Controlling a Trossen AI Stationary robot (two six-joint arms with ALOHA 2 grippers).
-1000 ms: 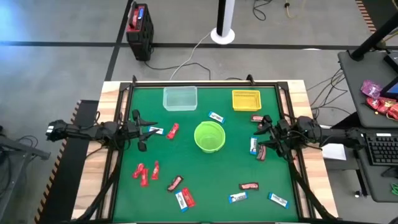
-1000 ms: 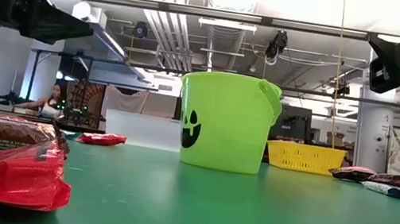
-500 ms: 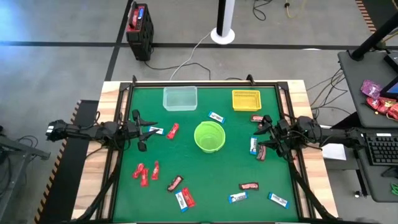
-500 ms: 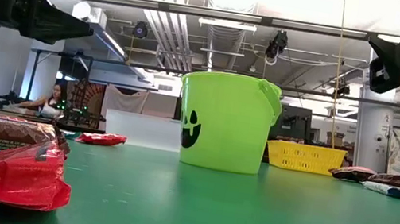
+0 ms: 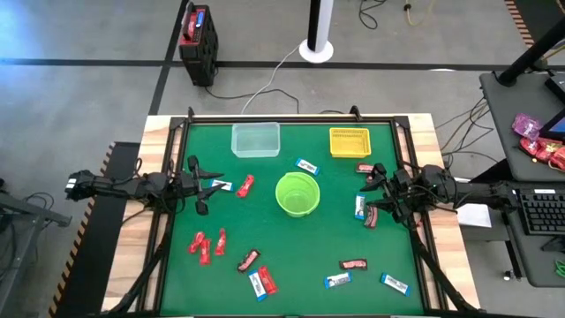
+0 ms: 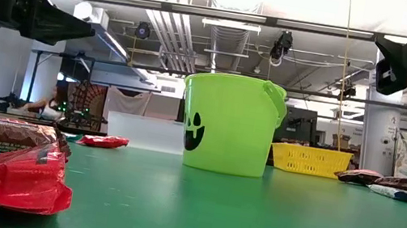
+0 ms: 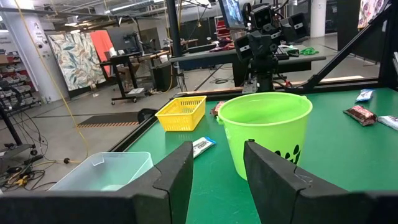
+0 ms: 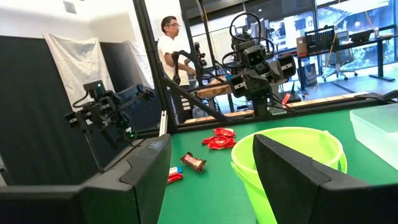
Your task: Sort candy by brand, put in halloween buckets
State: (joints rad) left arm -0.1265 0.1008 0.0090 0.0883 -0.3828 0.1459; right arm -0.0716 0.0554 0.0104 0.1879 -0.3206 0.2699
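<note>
Nearest, along the front edge of the table (image 5: 300, 243): loose candy, unsorted, including a striped bar (image 5: 257, 284) touching a red bar (image 5: 267, 280), a brown bar (image 5: 354, 264) further right, and 3 red wrappers (image 5: 201, 245) on the left side. Mid-table, left: left gripper (image 5: 201, 185), fingers apart and holding nothing, raised clear of the mat, pointed toward the green bucket (image 5: 297, 176); a blue-and-white bar (image 5: 222, 185) just beside its tips, a red twist (image 5: 245, 185) slightly further in. Mid-table, right: right gripper (image 5: 372, 195), fingers spread wide, likewise empty and raised, facing the same bucket; a white-and-blue bar (image 5: 359, 207) close under it. Centre: green bucket upright, no bar visible inside. Farthest, along the back edge: clear box (image 5: 255, 126) on the left and yellow basket (image 5: 350, 130) on the right, well apart, both apparently empty. Step in hand, as judged: start of the sort, 0 bars placed, no pick yet begun. Next move, as judged: lower 1 gripper onto its nearest bar, set the fingers across the wrapper's narrow width, close, lift, carry to 1 container, release above the rim. Keep 1 brand per container; pairing of brand to container not settled by the scene. Avoid nudging neighbouring bars where 2 lie touching.
</note>
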